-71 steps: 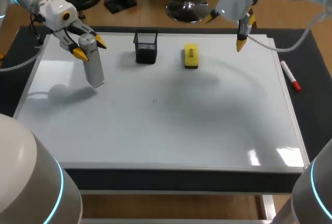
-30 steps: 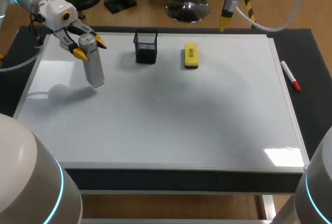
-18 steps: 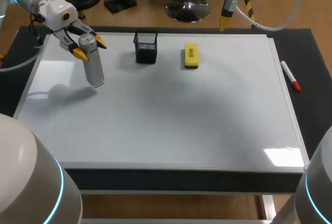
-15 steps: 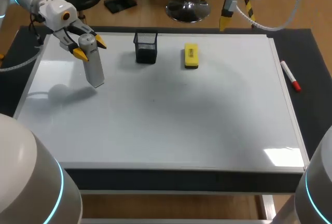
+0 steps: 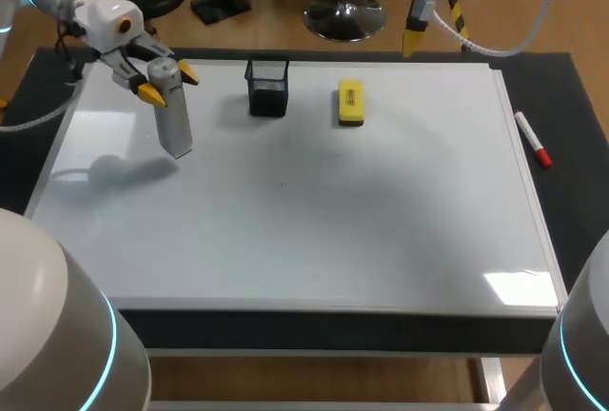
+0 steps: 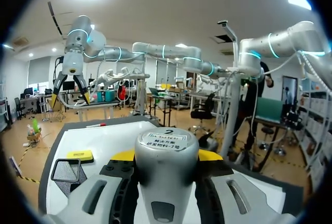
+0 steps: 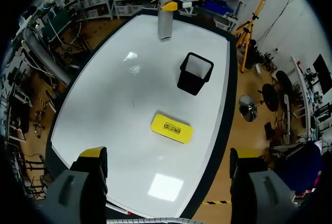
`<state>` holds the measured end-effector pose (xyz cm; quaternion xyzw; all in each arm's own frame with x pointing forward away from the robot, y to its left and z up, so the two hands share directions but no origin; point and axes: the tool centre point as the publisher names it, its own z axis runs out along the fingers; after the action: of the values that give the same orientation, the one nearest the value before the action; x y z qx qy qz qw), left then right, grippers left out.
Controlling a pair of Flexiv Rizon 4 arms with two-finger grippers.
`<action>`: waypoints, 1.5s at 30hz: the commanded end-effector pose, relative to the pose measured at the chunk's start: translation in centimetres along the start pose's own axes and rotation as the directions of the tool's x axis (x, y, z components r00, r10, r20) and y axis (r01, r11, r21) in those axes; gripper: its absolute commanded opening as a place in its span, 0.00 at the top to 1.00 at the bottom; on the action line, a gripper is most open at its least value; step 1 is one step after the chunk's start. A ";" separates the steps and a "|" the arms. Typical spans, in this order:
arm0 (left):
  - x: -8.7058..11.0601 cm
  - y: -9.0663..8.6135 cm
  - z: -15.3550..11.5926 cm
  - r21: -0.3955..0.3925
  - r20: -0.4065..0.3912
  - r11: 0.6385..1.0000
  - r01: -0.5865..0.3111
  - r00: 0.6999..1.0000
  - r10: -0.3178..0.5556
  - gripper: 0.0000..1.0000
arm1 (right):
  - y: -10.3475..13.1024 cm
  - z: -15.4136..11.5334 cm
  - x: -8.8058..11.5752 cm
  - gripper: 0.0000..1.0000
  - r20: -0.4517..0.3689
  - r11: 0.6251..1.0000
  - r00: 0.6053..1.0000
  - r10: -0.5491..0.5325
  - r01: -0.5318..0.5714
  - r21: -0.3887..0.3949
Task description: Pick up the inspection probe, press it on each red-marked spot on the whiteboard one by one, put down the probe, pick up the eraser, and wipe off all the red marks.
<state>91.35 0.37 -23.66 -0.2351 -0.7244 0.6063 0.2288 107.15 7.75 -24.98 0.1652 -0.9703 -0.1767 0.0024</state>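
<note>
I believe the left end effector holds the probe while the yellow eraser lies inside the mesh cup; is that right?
No: the left end effector holds the probe, but the yellow eraser lies on the whiteboard beside the mesh cup, as the head view shows.

Yellow eraser lies near mesh cup on whiteboard

All three views share the whiteboard: head from above behind, right wrist high overhead, left wrist low across it.
</note>
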 end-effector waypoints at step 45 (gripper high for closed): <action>-11.9 -9.6 -1.6 0.006 0.482 1.000 -0.028 0.876 0.021 1.00 | 0.0 -0.1 -0.2 0.00 -0.006 1.000 1.000 -0.001 0.001 0.004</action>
<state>100.87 -6.64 -14.93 -0.0850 -0.7492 0.6559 0.0361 107.17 7.75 -24.97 0.1652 -0.9703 -0.1767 0.0026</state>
